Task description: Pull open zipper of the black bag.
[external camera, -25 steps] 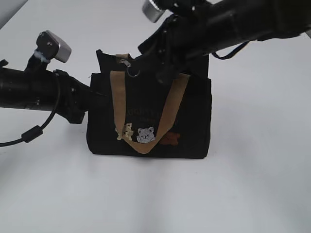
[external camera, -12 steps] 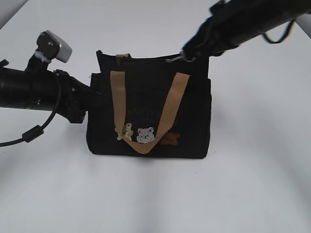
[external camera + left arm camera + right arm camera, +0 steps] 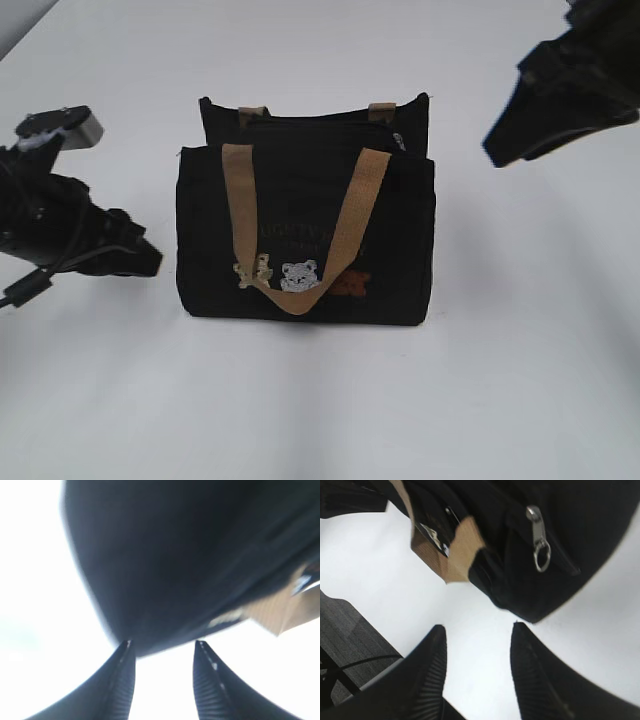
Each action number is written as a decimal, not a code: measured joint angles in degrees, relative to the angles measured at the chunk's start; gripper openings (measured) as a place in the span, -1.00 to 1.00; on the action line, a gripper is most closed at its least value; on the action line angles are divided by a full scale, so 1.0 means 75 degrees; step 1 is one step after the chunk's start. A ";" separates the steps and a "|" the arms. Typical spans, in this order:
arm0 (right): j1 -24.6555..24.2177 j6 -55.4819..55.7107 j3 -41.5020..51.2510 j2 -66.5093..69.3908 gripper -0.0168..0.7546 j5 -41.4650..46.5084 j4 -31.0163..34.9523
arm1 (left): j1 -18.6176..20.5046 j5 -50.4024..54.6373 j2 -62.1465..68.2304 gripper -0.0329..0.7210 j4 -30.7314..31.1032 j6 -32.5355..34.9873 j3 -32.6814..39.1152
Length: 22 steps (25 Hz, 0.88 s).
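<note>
Both arms have backed away from the black bag [image 3: 306,225], fingers open and empty; the zipper [image 3: 538,535] looks pulled open, so little is left

Robot test bench in a laboratory-type setting. A plain white desk [image 3: 320,400] fills the exterior view, bare of household or shop furnishings. Two black robot arms enter from either side; the left hand [image 3: 161,652] and the right hand [image 3: 477,637] each carry a wrist camera, and a loose black cable [image 3: 40,280] trails just behind the left hand. In the right wrist view, grey carpet-like floor [image 3: 345,630] shows behind the right hand, past the desk edge.
</note>
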 joint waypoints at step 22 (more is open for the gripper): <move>-0.0009 0.2364 0.5664 -0.9595 -0.20 0.0701 -0.3165 | 0.0074 0.4792 -1.0877 -0.40 0.7413 -0.7883 0.1597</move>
